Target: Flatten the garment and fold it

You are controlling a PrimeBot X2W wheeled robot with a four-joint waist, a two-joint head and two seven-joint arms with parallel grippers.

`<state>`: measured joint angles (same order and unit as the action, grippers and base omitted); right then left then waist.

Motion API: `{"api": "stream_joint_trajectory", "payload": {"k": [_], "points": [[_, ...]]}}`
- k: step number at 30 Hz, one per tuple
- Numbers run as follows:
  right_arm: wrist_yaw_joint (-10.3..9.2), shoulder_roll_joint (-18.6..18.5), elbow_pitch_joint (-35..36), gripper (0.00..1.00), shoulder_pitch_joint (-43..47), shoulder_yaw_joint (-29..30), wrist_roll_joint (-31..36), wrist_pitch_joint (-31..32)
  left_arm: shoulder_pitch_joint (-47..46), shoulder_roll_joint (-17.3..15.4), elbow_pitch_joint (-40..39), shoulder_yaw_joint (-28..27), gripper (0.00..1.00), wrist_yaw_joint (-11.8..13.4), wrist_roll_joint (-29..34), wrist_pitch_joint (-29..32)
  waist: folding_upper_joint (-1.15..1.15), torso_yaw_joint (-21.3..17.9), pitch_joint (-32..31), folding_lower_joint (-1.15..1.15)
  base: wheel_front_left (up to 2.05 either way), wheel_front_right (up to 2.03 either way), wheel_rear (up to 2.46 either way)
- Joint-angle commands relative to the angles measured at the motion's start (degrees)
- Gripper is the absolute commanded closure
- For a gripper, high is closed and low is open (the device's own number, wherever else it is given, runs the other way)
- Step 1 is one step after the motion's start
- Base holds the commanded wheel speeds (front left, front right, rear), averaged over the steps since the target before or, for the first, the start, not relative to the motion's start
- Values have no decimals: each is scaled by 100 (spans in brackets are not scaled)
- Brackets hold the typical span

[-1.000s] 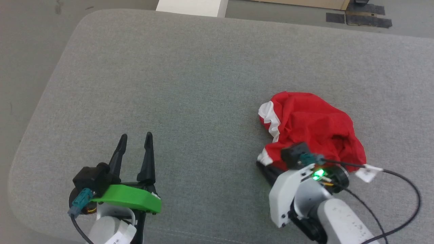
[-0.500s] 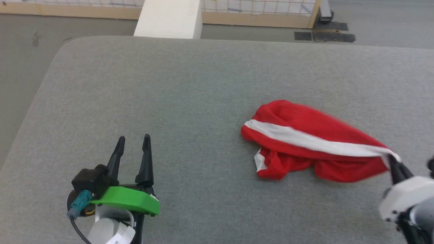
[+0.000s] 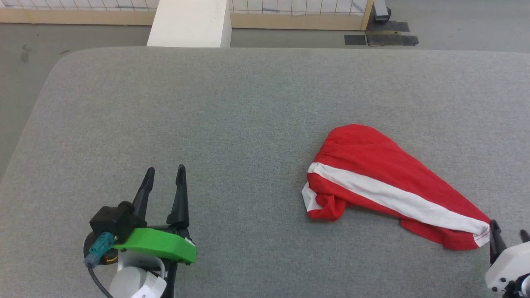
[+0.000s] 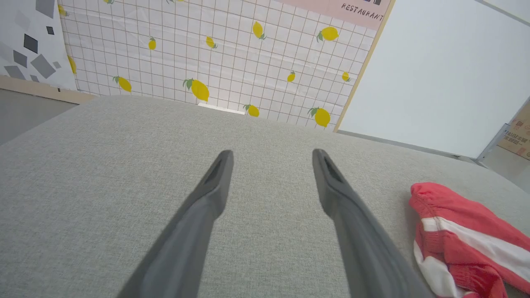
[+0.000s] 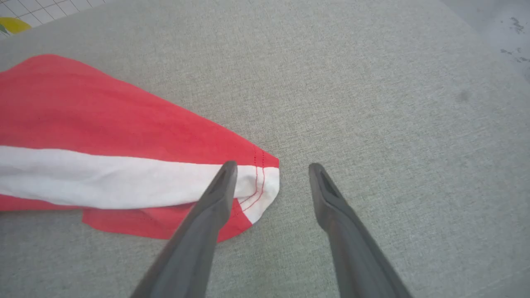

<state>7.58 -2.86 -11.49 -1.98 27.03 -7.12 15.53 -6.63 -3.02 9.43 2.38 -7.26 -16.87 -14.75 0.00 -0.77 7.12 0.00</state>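
Gaping empty, the right tool (image 5: 269, 165) is sitting at one end of the garment (image 3: 372, 178); the left tool (image 3: 165, 167), well apart, is gaping empty too.

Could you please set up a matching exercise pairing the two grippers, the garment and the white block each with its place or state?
Things: 1 left gripper; 2 right gripper; 3 garment; 4 white block.
Places or states: A lies on the grey surface, bunched at one end; B open, at the garment's white-banded corner; C beyond the surface's far edge; D open over bare surface, apart from the garment.
Pairs: 1-D; 2-B; 3-A; 4-C.
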Motion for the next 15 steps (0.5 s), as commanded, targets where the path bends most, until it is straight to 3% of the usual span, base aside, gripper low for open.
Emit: {"api": "stream_joint_trajectory", "payload": {"k": [1, 5, 9, 15], "points": [[-9, -1, 13, 0, -55, 31, -5, -219, -3, 14, 18, 0, 0, -23, 18, -25, 0, -27, -45, 0, 0, 0, 0], [-9, -1, 155, 0, 64, 34, 110, -909, 20, 14, 31, 36, 0, -23, -1, -25, 0, -116, -142, 0, 0, 0, 0], [-9, -1, 445, 0, 221, -401, 243, -1674, 0, 14, 42, 142, 0, -23, -41, -25, 0, -240, -213, 0, 0, 0, 0], [-9, -1, 697, 0, 486, -1154, 188, -2248, -392, 14, 297, 901, 0, -23, -255, -21, 0, -411, -232, 0, 0, 0, 0]]}}
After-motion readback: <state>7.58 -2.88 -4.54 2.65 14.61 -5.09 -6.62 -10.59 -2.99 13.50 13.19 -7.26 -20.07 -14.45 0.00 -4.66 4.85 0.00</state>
